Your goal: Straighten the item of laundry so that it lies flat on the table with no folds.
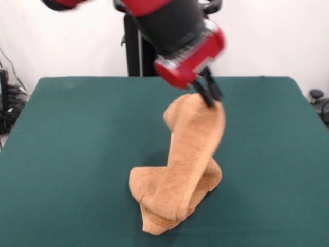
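While one gripper point(212, 98) pinches it, one towel point(180, 170) hangs bunched over one table point(77, 154)

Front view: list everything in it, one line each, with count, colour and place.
towel: one, orange-tan, middle of the table; upper end lifted, lower part bunched in folds on the cloth.
table: one, dark green top, fills most of the picture.
wall: one, white, behind the table.
dark equipment and cables: count unclear, black, at the left edge beside the table.
arm: one, red and black, coming down from the top.
gripper: one, black, shut on the towel's raised end.
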